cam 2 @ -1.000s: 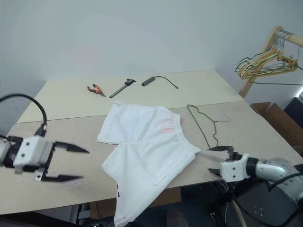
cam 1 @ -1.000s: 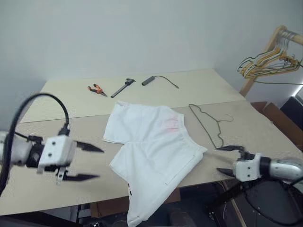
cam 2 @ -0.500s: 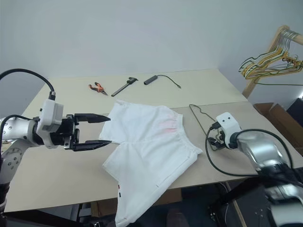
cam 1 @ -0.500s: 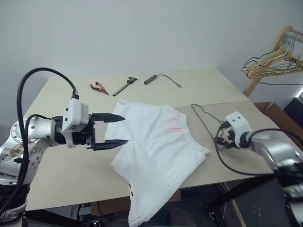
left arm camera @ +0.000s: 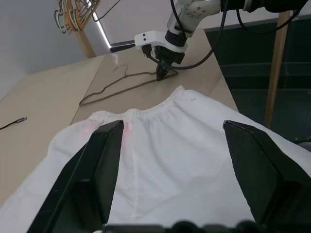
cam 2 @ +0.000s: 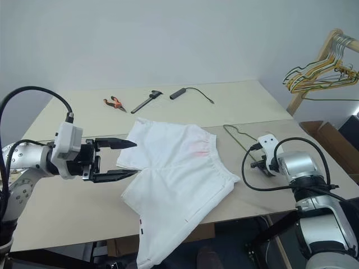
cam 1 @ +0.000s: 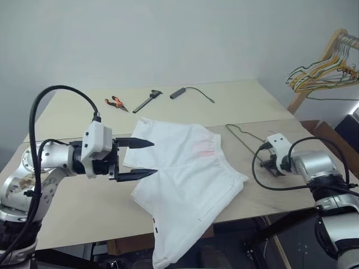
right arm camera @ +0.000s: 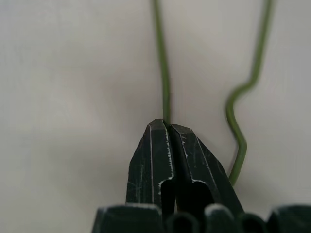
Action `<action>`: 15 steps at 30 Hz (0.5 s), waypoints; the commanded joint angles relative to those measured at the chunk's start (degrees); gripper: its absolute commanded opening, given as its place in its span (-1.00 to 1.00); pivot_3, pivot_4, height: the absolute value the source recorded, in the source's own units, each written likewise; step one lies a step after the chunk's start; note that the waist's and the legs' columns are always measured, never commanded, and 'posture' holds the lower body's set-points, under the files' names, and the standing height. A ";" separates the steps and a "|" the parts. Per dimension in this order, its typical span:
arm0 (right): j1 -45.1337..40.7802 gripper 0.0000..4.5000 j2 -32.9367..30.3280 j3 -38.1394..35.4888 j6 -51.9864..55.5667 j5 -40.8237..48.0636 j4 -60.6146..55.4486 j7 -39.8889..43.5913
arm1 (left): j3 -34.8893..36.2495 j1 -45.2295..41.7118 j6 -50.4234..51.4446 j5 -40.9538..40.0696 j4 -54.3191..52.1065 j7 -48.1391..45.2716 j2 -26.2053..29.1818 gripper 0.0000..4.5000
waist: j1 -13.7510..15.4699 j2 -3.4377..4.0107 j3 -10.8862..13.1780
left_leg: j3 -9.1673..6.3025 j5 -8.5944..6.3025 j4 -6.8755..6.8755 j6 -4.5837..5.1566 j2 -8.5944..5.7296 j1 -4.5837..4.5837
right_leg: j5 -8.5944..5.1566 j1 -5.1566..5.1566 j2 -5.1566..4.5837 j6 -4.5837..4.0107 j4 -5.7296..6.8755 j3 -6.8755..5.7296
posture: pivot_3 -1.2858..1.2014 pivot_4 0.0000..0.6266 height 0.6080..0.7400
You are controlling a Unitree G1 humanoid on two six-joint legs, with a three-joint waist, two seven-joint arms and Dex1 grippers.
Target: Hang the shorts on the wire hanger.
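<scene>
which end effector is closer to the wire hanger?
Right. The right end effector is shut on the wire hanger; the left end effector hovers open over the shorts.

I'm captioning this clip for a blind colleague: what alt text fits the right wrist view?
The right gripper, jaws shut, pinches a straight run of the wire hanger lying on the pale table. Beside it, another stretch of the same wire bends in a kink.

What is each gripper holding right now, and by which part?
The right gripper is shut on the thin green wire hanger, pinching one straight wire run. The left gripper is open, holding nothing.
</scene>
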 commanded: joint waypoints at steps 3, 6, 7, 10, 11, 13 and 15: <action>2.32 -0.98 -0.87 -2.09 -1.81 -1.99 -2.05 2.17 | 0.98 -1.55 -1.35 1.08 0.30 0.08 0.43 0.57 | -0.04 -0.01 -0.01 | 0.00 0.00 0.00 0.00 0.00 0.00 | 0.00 0.00 0.01 0.00 0.00 0.00 | -0.06 -1.00 1.00; 4.43 -0.98 -1.10 -5.11 -7.50 -2.60 -7.94 1.18 | 0.47 -3.13 -0.97 1.73 1.42 1.84 -0.76 0.57 | -0.13 -0.01 -0.01 | 0.00 0.00 0.00 0.00 0.00 -0.01 | 0.00 -0.01 0.01 0.00 0.00 -0.01 | -0.06 -1.00 1.00; 5.55 -0.98 -1.12 -6.72 -11.44 -3.05 -11.46 -0.01 | 0.04 -4.56 -0.27 2.13 2.17 3.72 -1.76 0.57 | -0.07 0.00 0.00 | 0.01 0.00 0.00 0.00 -0.01 -0.01 | 0.00 -0.02 0.01 0.00 0.00 0.01 | -0.06 -1.00 1.00; 8.72 -0.98 -0.23 -11.05 -22.72 -5.04 -21.08 -4.88 | -0.99 -10.34 3.77 2.21 4.75 11.12 -6.29 0.57 | -0.25 0.04 0.02 | -0.01 0.00 0.03 0.00 -0.03 -0.06 | 0.02 -0.07 0.00 0.06 0.04 0.05 | -0.07 -1.00 1.00; 10.02 -0.98 -0.49 -10.95 -28.89 -7.56 -23.24 -6.97 | -1.18 -12.49 5.60 1.99 5.77 13.89 -8.00 0.57 | -0.43 0.04 0.02 | -0.01 0.00 0.04 0.00 -0.04 -0.06 | 0.02 -0.08 -0.02 0.08 0.06 0.06 | -0.08 -1.00 1.00; 12.42 -0.98 -2.98 -8.64 -43.58 -14.45 -25.31 -9.49 | -1.24 -16.60 9.01 1.46 8.24 18.88 -11.36 0.57 | -0.86 0.05 0.02 | -0.04 0.00 0.06 -0.01 -0.05 -0.06 | 0.03 -0.07 -0.01 0.10 0.07 0.07 | -0.09 -1.00 1.00; 13.32 -0.98 -5.90 -6.25 -57.06 -22.06 -24.69 -12.79 | -1.29 -20.10 11.54 1.04 10.96 20.98 -13.34 0.57 | -1.11 0.05 0.01 | -0.04 0.00 0.06 -0.01 -0.07 -0.06 | 0.02 -0.07 -0.02 0.12 0.04 0.07 | -0.10 -1.00 1.00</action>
